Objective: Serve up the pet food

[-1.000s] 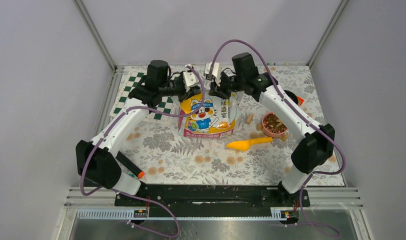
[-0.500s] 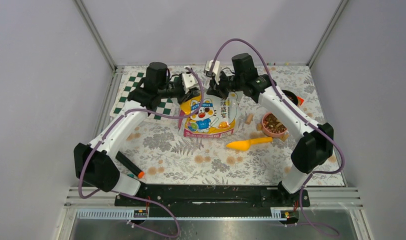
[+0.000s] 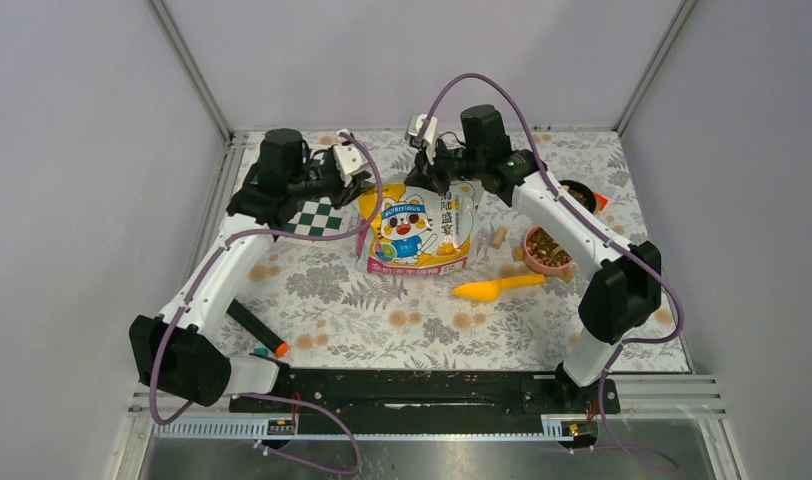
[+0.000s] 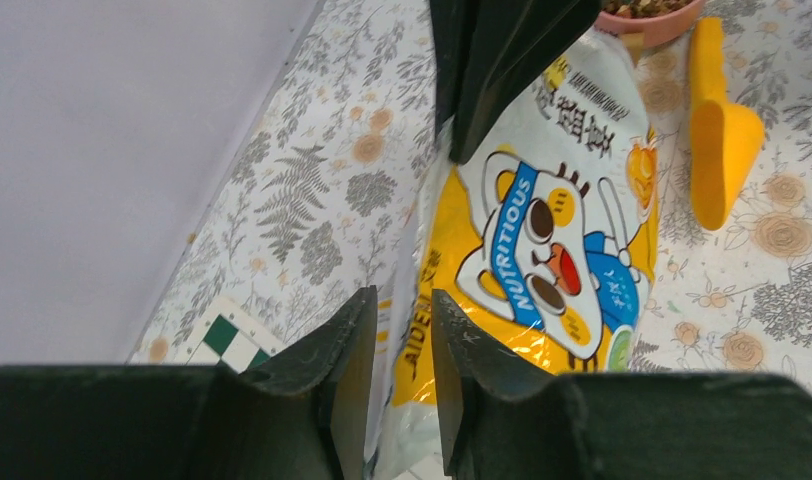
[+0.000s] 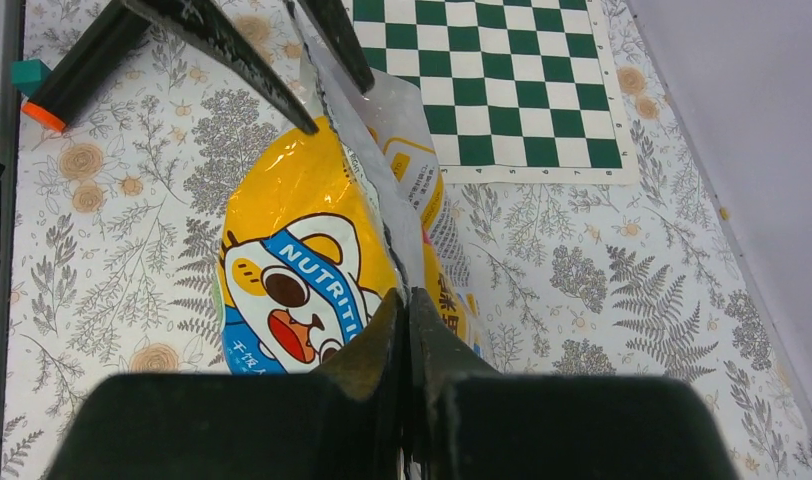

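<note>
The top edge crops bowl (image 4: 654, 28) and kibble (image 4: 642, 5).

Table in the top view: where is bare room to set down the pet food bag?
Free: the floral cloth on the near side of the pet food bag, between the black marker and the orange scoop. Crowded: the right side, around the pink bowl and the scoop.

Floral table (image 3: 422, 330) bears bag (image 3: 417, 235), scoop (image 3: 497, 287), pink bowl (image 3: 542, 270), checkerboard (image 3: 317, 218), marker (image 3: 254, 328).

Left end effector (image 4: 402, 300) farther left of the bag (image 3: 417, 235); right end effector (image 5: 404, 295) now pinched shut on its top edge.
</note>
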Controlling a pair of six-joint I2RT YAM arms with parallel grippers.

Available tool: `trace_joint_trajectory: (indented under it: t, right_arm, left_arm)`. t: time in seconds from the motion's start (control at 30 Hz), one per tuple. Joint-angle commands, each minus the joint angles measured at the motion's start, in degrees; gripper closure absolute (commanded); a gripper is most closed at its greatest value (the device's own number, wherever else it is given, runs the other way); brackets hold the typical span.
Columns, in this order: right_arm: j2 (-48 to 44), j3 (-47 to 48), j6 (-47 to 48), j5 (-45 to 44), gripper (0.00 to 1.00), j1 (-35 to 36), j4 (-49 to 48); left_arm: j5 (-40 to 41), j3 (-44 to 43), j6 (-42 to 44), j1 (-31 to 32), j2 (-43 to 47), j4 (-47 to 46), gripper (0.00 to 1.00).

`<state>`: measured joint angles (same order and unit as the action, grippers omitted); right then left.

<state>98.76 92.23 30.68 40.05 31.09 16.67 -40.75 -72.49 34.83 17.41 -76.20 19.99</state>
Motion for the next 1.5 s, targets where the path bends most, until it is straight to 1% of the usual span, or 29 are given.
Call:
trace_joint_trajectory:
  t: [0.0, 0.07, 0.17, 0.2, 0.23, 0.3, 0.43, 0.47, 0.5, 0.57, 0.6, 0.8, 0.83, 0.87, 0.9, 0.97, 1.03, 1.1, 1.17, 1.27, 1.3, 1.37, 1.47]
  right_arm:
    - [0.76, 2.05, 0.11, 1.01, 1.0, 0.77, -0.4]
    - [0.44, 1.81, 0.09, 0.76, 0.98, 0.92, -0.35]
    - [0.2, 1.73, 0.77, -0.78, 0.76, 1.75, -0.38]
    - [0.33, 1.78, 1.05, -1.13, 0.72, 2.06, -0.38]
    - [0.51, 1.96, 1.32, -1.68, 0.7, 2.42, -0.4]
    - [1.07, 2.43, 1.91, -2.66, 0.69, 3.11, -0.41]
    - [2.63, 3.86, 2.62, -4.19, 0.72, 4.11, 0.11]
    - [2.92, 4.3, 3.09, -4.61, 0.75, 4.5, 0.61]
    - [3.26, 4.79, 3.57, -5.16, 0.81, 4.7, 1.17]
    - [3.51, 5.2, 4.3, -6.14, 0.98, 4.97, 1.87]
    - [3.57, 5.32, 4.5, -6.28, 1.0, 5.07, 2.09]
    - [2.23, 4.9, 4.84, -6.66, 1.0, 5.42, 2.48]
    - [1.95, 4.89, 4.9, -7.04, 0.89, 5.61, 2.43]
    - [1.84, 4.97, 5.03, -7.45, 0.81, 5.86, 2.44]
    - [1.79, 5.01, 5.24, -8.11, 0.74, 6.23, 2.42]
    - [2.12, 5.28, 5.98, -9.46, 0.67, 6.7, 2.43]
    - [2.7, 5.77, 6.14, -10.96, 0.65, 7.12, 2.59]
    - [3.62, 6.85, 6.17, -12.0, 0.66, 7.15, 3.55]
    - [4.12, 7.48, 6.22, -12.28, 0.71, 7.26, 4.2]
    - [4.17, 7.4, 6.37, -12.28, 0.85, 7.25, 4.34]
    - [4.12, 7.48, 6.61, -12.16, 0.92, 7.26, 4.53]
    - [3.95, 7.6, 7.06, -11.9, 1.0, 7.27, 5.16]
    - [3.49, 7.45, 7.37, -11.2, 1.0, 7.24, 5.65]
  left_arm:
    - [-1.01, 0.59, -0.15, -2.65, 2.95, -0.11, 0.71]
    - [-1.23, 0.76, 0.21, -3.61, 3.21, 0.97, 0.69]
    - [-0.64, 0.91, 0.96, -4.21, 3.05, 2.32, 0.67]
    - [-0.49, 0.84, 1.25, -4.32, 2.93, 2.82, 0.67]
    - [-0.42, 0.81, 1.68, -4.31, 2.6, 3.35, 0.66]
    - [-0.3, 0.56, 1.89, -4.38, 1.85, 3.56, 0.66]
    - [-1.71, -0.72, 1.69, -4.32, 0.01, 3.92, 0.66]
    - [-1.7, -0.76, 1.89, -4.31, -0.26, 4.06, 0.66]
    - [-1.82, -0.76, 1.97, -4.32, -0.52, 4.07, 0.66]
    - [-2.11, -0.77, 2.77, -4.36, -0.82, 4.5, 0.66]
    - [-2.06, -0.56, 3.17, -4.34, -0.85, 4.56, 0.66]
    - [-1.57, -0.36, 4.19, -4.31, -1.29, 4.54, 0.69]
    - [-1.72, -0.65, 4.27, -4.34, -1.38, 4.49, 0.7]
    - [-2.13, -0.82, 4.32, -4.33, -1.6, 4.56, 0.71]
    - [-2.55, -1.08, 4.22, -4.32, -1.8, 4.57, 0.72]
    - [-3.34, -1.44, 4.09, -4.31, -2.23, 4.64, 0.72]
    - [-4.27, -1.71, 3.94, -4.33, -2.77, 4.58, 0.72]
    - [-4.96, -1.77, 3.57, -4.25, -3.26, 4.1, 0.7]
    - [-5.2, -1.63, 3.09, -4.08, -3.57, 3.26, 0.69]
    - [-5.91, -0.98, 2.21, -3.64, -3.83, 1.1, 0.69]
    - [-6.11, -0.66, 1.65, -3.52, -3.82, 0.12, 0.69]
    - [-7.29, -0.05, 1.05, -3.3, -3.84, -1.94, 0.69]
    - [-9.18, 0.42, -0.48, -2.89, -3.95, -5.66, 0.68]
